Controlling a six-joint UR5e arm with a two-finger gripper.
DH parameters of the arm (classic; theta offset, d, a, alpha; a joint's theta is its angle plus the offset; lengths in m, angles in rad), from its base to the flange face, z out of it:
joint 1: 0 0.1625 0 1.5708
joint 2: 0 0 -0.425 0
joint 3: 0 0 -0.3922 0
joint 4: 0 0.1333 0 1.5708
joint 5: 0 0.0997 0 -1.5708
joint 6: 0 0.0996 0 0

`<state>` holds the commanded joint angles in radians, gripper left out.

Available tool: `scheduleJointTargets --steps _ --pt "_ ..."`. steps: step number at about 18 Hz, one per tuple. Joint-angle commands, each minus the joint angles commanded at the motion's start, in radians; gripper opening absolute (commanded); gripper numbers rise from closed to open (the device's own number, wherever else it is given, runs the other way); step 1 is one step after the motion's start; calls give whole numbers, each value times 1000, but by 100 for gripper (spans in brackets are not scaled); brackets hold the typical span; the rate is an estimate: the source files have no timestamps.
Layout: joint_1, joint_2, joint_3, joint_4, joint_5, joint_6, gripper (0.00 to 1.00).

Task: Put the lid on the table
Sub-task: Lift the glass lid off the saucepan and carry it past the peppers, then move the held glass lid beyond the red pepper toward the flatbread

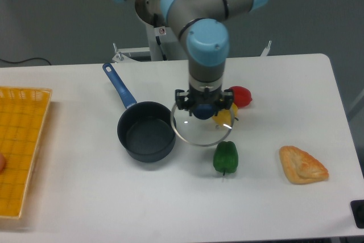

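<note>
My gripper [203,110] grips the lid [202,124] by its knob; I'd lower it level onto bare table [170,197] (avoiding the peppers [226,156]).

Plain grey-blue wall [318,9] behind, dark cable [23,61] at left.

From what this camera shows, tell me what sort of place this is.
Probably a robotics lab, not a kitchen: a bare white table against a plain grey wall, toy-like peppers such as the green pepper, and the gripper holding the lid.
</note>
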<state>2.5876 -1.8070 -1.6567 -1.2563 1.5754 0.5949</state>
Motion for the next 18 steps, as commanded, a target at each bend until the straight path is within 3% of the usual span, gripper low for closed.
scheduleJointTargets --steps 9,18 --pt "121 -43 11 15 6 207 67" --pt "212 -106 24 84 9 356 67"
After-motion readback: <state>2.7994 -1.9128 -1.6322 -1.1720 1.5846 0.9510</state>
